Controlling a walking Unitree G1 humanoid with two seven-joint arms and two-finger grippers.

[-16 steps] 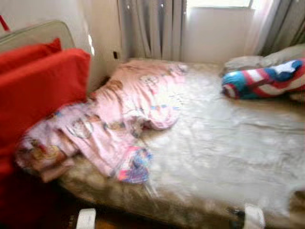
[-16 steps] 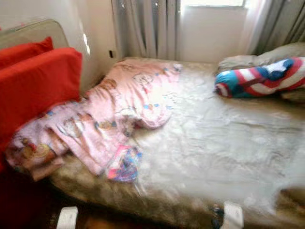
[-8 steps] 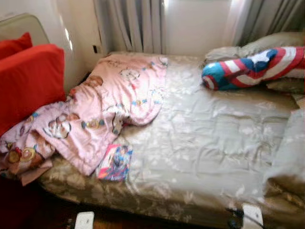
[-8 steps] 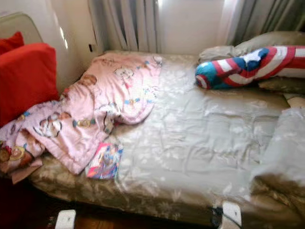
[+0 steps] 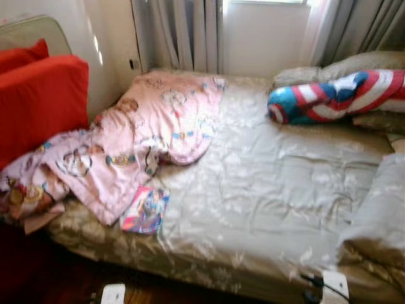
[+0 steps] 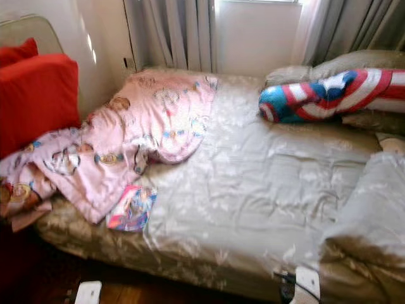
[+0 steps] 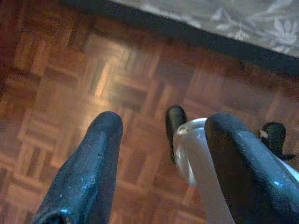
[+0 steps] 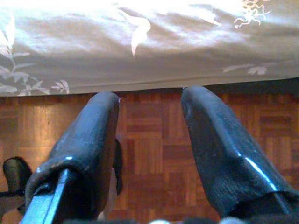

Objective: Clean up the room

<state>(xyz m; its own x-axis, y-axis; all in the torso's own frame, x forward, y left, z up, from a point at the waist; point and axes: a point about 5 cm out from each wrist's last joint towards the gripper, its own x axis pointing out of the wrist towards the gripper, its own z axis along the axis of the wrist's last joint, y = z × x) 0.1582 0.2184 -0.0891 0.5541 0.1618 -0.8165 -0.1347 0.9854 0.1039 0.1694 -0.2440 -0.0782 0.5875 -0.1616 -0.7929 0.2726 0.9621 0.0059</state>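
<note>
On the bed with the pale floral satin sheet point(image 5: 266, 190), a crumpled pink cartoon-print blanket point(image 5: 139, 139) spills over the edge nearest the red cushions point(image 5: 41, 95). A small colourful picture book point(image 5: 145, 210) lies at the blanket's lower edge. A red, white and blue striped pillow point(image 5: 335, 96) rests at the bed's far side. Both arms hang over the parquet floor point(image 7: 70, 88) beside the bed: left gripper point(image 7: 163, 140) and right gripper point(image 8: 149, 126) each have fingers spread apart, holding nothing.

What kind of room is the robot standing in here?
Most likely a bedroom: a bed with a rumpled pink blanket, pillows at its far end, and curtains at the window behind.
</note>
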